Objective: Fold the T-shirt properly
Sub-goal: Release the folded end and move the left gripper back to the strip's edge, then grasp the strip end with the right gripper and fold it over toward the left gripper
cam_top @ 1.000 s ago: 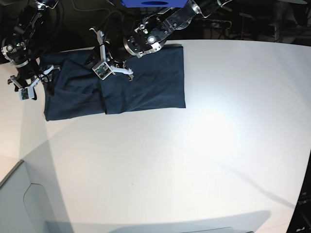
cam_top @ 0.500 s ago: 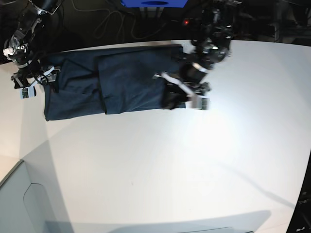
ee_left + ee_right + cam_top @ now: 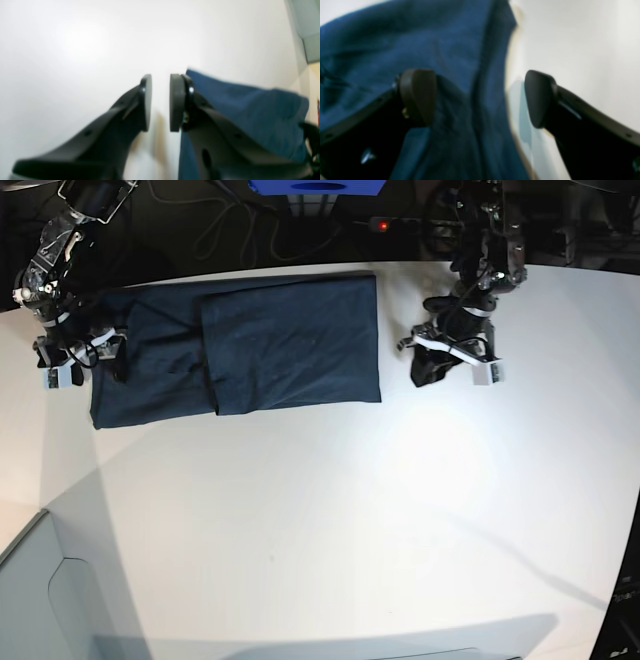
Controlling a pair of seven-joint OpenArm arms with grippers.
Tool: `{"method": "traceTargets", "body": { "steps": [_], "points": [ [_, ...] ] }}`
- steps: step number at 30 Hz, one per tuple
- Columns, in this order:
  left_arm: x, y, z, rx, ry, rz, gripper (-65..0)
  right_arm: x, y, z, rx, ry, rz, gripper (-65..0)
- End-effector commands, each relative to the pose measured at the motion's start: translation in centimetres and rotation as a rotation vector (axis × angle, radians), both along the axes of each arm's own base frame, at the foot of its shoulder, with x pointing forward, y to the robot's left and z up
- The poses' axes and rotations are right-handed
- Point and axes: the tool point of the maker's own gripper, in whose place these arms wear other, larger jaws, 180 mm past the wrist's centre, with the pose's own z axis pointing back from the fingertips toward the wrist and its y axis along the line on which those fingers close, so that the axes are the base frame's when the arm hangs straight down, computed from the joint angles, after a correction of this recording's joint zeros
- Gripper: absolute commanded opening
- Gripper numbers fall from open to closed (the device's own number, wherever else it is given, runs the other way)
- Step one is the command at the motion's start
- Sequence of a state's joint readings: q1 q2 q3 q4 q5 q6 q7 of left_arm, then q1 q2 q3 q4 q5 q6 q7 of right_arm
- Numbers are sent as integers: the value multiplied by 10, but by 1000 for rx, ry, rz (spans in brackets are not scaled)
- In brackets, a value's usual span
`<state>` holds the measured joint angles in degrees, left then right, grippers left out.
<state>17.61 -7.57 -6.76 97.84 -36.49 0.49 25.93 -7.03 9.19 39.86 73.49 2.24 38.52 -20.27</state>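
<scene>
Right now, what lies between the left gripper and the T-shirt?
Nothing: in the base view only bare table separates the left gripper from the T-shirt.

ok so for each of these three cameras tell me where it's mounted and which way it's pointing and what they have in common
Base: overhead, looking down on the white table; both arms show, flanking the T-shirt.
Left wrist: on the left arm, looking along the left gripper, narrowly parted, at bare table beside the shirt's edge.
Right wrist: on the right arm, looking along the right gripper, open astride the shirt's edge.
Shared: all three show the navy shirt and table.
</scene>
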Motion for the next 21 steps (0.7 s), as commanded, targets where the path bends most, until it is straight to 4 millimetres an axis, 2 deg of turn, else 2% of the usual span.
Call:
{"method": "traceTargets", "body": {
  "steps": [1, 2, 5, 10, 15, 21],
  "points": [
    [5, -2, 6, -11, -34, -1, -529, -12, 6, -13, -9, 76, 45, -160],
    [3, -5, 1, -15, -22, -6, -529, -12, 9, -14, -7, 79, 54, -197],
    [0, -14, -12, -30, 13, -26, -529, -10, 20, -16, -2, 85, 89, -368],
    [0, -27, -16, -37, 22, -56, -529, -10, 22, -16, -1, 85, 95, -635],
    [-2, -38, -23, -46, 43, -83, -529, -13, 21, -12, -22, 84, 102, -650],
    [0, -43, -32, -56, 63, -93, -529, -2, 24, 36, -126, -30, 147, -650]
  ]
}}
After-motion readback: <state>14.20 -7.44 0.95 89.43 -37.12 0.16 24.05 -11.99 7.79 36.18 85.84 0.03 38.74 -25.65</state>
